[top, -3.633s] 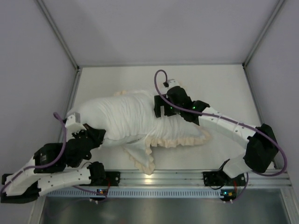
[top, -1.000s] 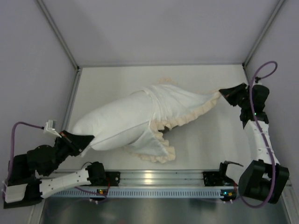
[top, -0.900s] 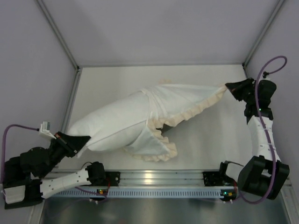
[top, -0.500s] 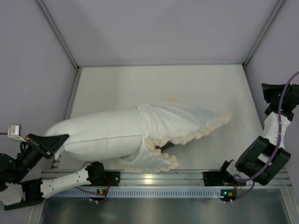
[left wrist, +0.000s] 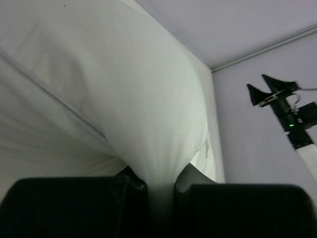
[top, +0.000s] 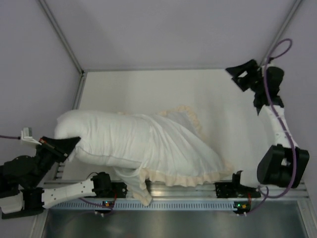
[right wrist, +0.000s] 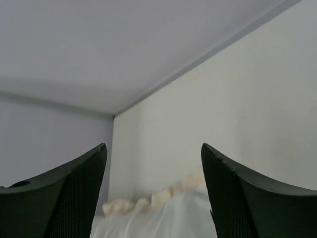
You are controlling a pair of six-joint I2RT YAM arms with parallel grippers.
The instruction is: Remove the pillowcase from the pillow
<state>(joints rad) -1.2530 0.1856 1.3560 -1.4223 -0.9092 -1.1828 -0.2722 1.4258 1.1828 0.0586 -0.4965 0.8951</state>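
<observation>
The plain white pillow [top: 96, 138] lies at the table's left, its right part still inside the pillowcase [top: 185, 151]. The pillowcase shows its white face and cream frill [top: 190, 116] and lies slack toward the front right. My left gripper [top: 73, 144] is shut on the pillow's left corner; in the left wrist view the white pillow fabric [left wrist: 148, 99] is pinched between my fingers at the left gripper [left wrist: 157, 182]. My right gripper [top: 241, 75] is open and empty, raised at the back right, apart from the cover. In the right wrist view the right gripper [right wrist: 153, 151] looks toward the walls, with the frill [right wrist: 158, 198] low in the picture.
The pillowcase's frill [top: 143, 194] hangs over the front aluminium rail [top: 198, 188]. Grey enclosure walls close in on the left, back and right, with a frame post [top: 275, 39] near my right arm. My right arm shows in the left wrist view [left wrist: 285, 106].
My right gripper let go of the pillowcase end and rose to the back right. The cover dropped slack toward the front edge. My left gripper pulled the pillow leftward, baring more of it.
</observation>
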